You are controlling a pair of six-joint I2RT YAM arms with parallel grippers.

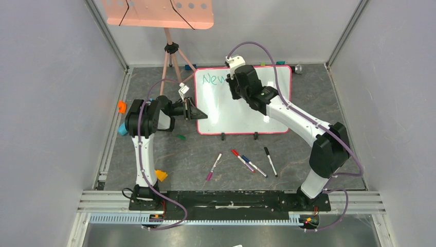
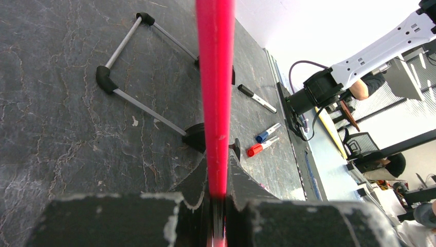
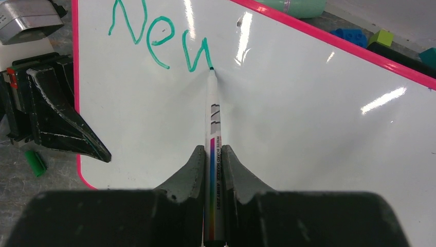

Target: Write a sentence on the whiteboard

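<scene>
Left claw [image 1: 193,109] pinches the left edge of the whiteboard [image 1: 234,116], fingers drawn in narrow on the thin pink frame. From the left wrist, that frame runs straight up out of the jaws as a red bar. A small green cap [image 1: 180,137] lies on the dark table [image 1: 154,149] just beside this claw, toward the near side.

The whiteboard stands in the middle of the table toward its far side, on two small black feet [image 1: 223,136]. Green writing [image 1: 213,78] sits in its upper left corner and reads "New".

Right claw [image 1: 233,86] hangs over the upper middle of the board. It is closed on a marker [image 3: 213,116], whose barrel runs out between the fingers. The tip touches the board at the end of the last stroke of the "w".

Four loose markers [image 1: 254,166] lie on the table in front of the board, apart from its feet. Coloured blocks [image 3: 360,37] rest behind the far edge.
</scene>
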